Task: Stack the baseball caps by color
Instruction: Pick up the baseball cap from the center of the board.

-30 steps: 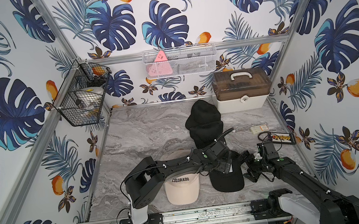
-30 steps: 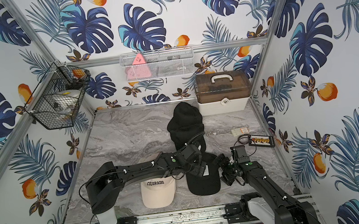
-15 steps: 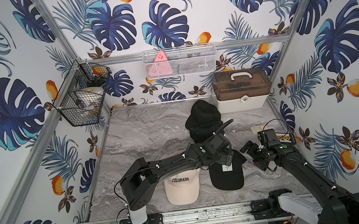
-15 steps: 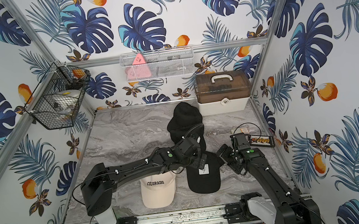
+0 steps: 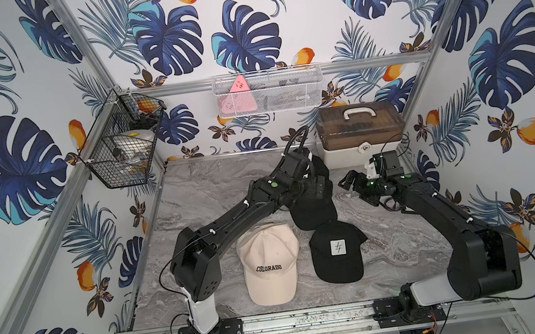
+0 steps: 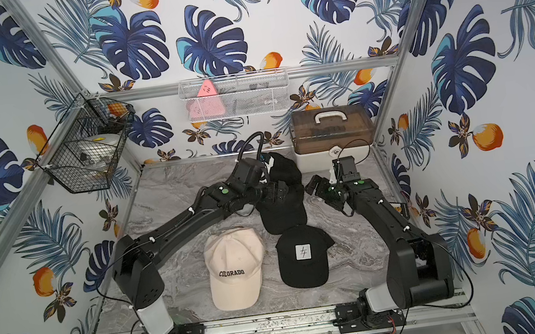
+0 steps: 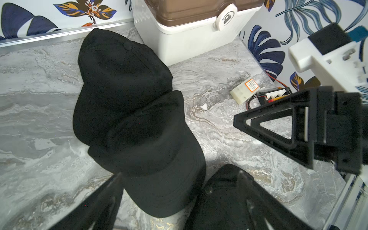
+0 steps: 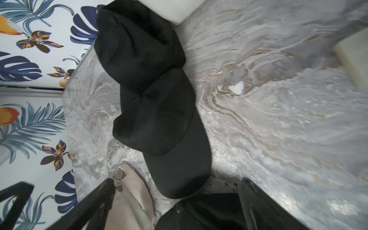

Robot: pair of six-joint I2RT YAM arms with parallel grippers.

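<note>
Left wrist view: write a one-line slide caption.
Open left end effector above two overlapping black caps on the marble table, beside a white box.

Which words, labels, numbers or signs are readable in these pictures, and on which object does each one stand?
"COLORADO": black letters on the front of the cream cap.
A sign of a few black strokes, not a readable word: white patch on the front black cap.
Round logo, not readable: latch of the storage box.
Print too small to read: orange label on the white block.
</note>
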